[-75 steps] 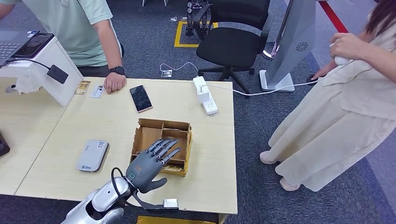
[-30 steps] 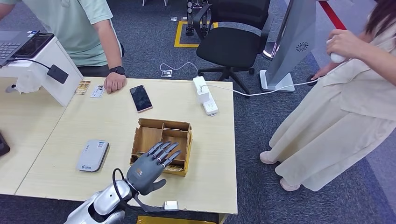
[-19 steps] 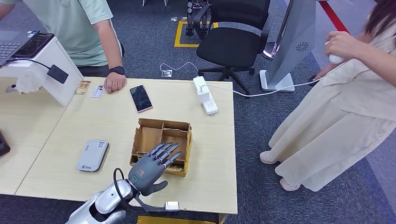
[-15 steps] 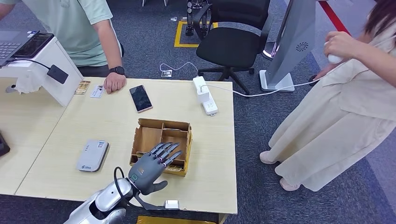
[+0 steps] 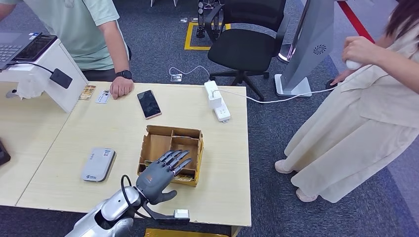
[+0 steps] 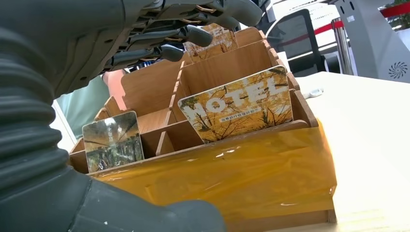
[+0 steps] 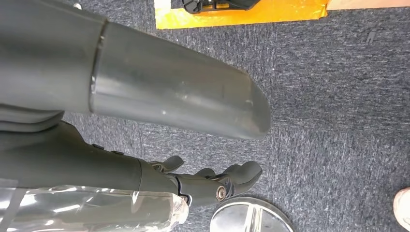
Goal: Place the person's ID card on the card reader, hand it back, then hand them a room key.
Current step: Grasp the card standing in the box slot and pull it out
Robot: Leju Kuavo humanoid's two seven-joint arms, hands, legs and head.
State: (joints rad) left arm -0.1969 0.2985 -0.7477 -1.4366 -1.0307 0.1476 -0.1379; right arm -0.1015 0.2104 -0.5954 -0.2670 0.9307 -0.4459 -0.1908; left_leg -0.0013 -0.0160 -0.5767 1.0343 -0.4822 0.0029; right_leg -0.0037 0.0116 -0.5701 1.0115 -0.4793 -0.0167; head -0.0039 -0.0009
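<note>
My left hand (image 5: 157, 176) hovers over the near compartments of a wooden card box (image 5: 160, 143), fingers spread and holding nothing. In the left wrist view the fingers (image 6: 191, 36) hang just above a yellow key card marked HOTEL (image 6: 239, 110), which stands in the box's front slot; a second, darker key card (image 6: 112, 141) stands beside it. The ID card (image 5: 103, 96) lies on the table's far side, next to the seated person's hand (image 5: 120, 88). The grey card reader (image 5: 98, 164) lies to the left of the box. My right hand (image 7: 208, 183) hangs by the floor, holding nothing.
A phone (image 5: 148, 103) lies beyond the box and a white power strip (image 5: 217, 101) sits at the far right corner. A white stand with a laptop (image 5: 34, 64) is at the left. A standing person in beige (image 5: 365, 108) is right of the table, with an office chair (image 5: 242, 44) behind.
My left hand has shifted only slightly over the front of the box, fingers still spread. The standing person's raised hand has moved a little.
</note>
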